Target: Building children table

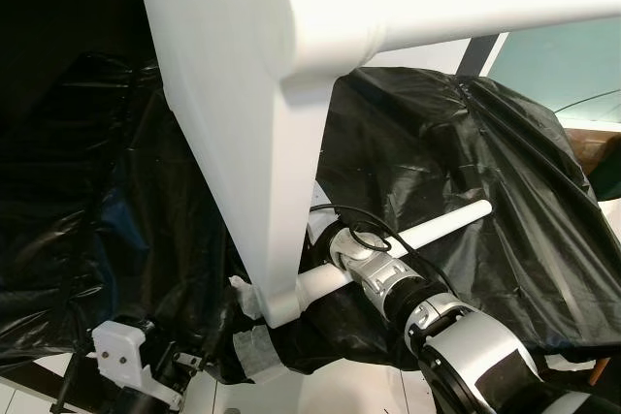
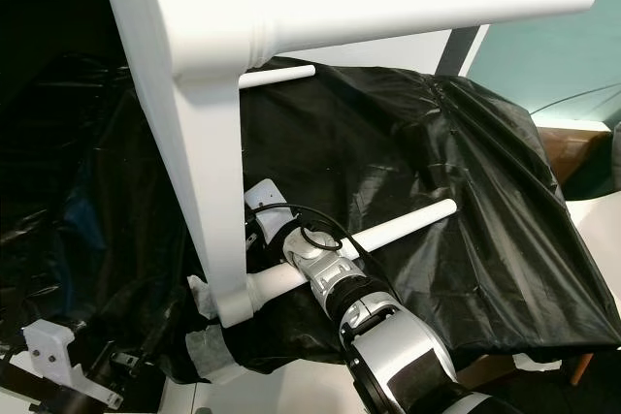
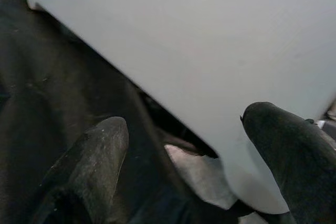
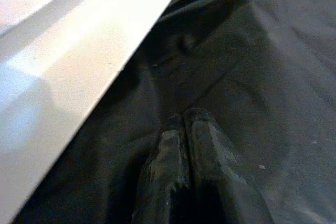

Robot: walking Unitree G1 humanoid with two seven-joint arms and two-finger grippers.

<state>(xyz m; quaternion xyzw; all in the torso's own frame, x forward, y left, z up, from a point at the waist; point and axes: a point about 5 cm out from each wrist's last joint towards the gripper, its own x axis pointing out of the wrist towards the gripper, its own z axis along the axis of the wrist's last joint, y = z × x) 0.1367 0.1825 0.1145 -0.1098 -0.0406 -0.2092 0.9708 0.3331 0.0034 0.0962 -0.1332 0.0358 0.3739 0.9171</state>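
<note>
Spreading wide, the left gripper's [image 3: 184,145] two black fingers [image 3: 94,156] stand apart with the white table top [image 3: 210,51] between and beyond them — the panel's rounded corner sits just by one fingertip, though contact cannot be told. Under them lies the black plastic sheet [image 3: 52,77].

The right gripper [image 4: 184,129] has its fingers pressed flat together, holding nothing, their tips resting over the black sheet with the white panel's edge running just beside them.

Outward from there, the children's table [image 1: 223,143] stands tipped on its edge on the sheet, its underside facing right. One white tapered leg [image 1: 466,12] juts out from the upper corner toward the right. A second leg [image 1: 427,235] projects from the lower near corner — the silver right arm [image 1: 456,336] reaches in alongside it, a black cable looping over its wrist. In the right eye view a third leg [image 2: 277,75] shows behind the panel. Down at the near left, the left arm's white wrist housing [image 1: 121,351] sits low by the table's edge.
</note>
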